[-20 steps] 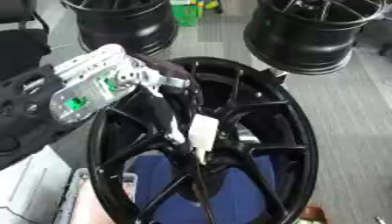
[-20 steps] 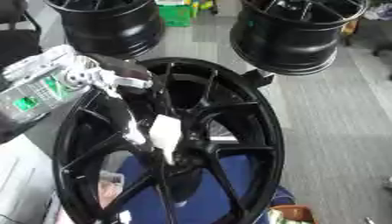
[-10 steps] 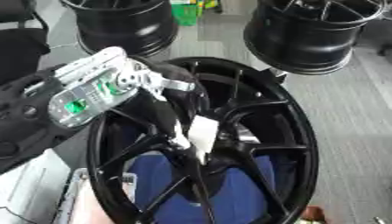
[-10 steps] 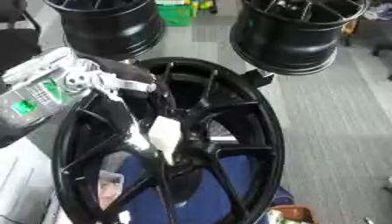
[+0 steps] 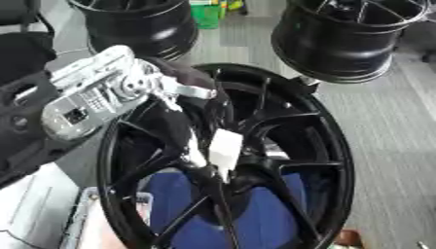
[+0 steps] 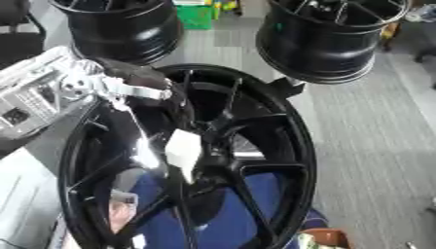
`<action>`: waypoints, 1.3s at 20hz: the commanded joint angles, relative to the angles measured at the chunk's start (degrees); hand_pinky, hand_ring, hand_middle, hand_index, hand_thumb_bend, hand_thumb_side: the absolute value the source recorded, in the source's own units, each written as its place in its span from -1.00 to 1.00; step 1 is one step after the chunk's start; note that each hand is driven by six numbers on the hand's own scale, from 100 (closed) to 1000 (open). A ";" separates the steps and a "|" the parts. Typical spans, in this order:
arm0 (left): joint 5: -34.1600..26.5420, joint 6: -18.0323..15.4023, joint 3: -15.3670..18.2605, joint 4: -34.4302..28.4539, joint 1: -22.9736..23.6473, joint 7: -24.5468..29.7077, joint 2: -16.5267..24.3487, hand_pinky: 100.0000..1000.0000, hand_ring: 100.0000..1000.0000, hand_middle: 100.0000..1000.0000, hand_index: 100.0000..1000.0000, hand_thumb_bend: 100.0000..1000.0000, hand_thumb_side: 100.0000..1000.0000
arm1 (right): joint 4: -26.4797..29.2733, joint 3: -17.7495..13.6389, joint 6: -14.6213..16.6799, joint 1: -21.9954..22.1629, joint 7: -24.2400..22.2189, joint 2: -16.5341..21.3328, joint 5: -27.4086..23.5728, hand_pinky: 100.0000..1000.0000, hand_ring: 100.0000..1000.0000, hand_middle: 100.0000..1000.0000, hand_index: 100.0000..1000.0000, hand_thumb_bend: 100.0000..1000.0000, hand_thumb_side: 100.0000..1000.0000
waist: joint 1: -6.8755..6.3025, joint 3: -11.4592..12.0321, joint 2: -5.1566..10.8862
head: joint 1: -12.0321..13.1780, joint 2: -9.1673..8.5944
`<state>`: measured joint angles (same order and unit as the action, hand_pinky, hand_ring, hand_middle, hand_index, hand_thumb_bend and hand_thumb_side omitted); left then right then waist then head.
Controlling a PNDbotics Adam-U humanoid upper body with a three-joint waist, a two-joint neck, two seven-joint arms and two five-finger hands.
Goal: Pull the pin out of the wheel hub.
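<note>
A large black spoked wheel hub (image 5: pixel 332 160) lies tilted in the middle of both views. At its centre sits a white, flat-sided pin (image 5: pixel 226 148). My left arm comes in from the left with a silver wrist (image 5: pixel 98 97). Its black left hand (image 5: pixel 191 114) reaches down over the spokes to the hub's centre. The fingers (image 6: pixel 149 146) are open, with a gap, to the left of the white pin. Dark fingers blend with dark spokes, so their exact pose is hard to make out. My right hand shows in neither view.
Two more black wheels stand behind, one at the back left (image 5: pixel 140 24) and one at the back right (image 5: pixel 349 34). A green object (image 5: pixel 204 12) lies between them. Blue cloth (image 5: pixel 255 214) shows through the spokes. Grey floor (image 5: pixel 391 146) runs along the right.
The left wrist has shifted slightly; the hand stays at the hub's centre near the white pin, which has hardly moved.
</note>
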<state>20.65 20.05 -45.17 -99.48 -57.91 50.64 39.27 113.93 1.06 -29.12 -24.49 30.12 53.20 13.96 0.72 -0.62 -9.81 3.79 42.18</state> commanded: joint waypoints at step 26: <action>0.34 3.46 -0.47 0.22 -1.09 1.33 -1.66 0.38 0.28 0.09 0.39 -0.21 -0.37 | 0.67 -1.61 -0.22 -0.01 4.02 -0.08 -1.27 0.70 0.53 0.45 0.54 -1.00 -1.00 | -0.04 -0.46 0.95 | 0.33 -1.04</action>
<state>20.87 20.94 -46.53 -98.39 -57.94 49.75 37.17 113.93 0.35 -28.85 -24.12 33.30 52.13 13.22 0.60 -1.08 -9.79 3.88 41.70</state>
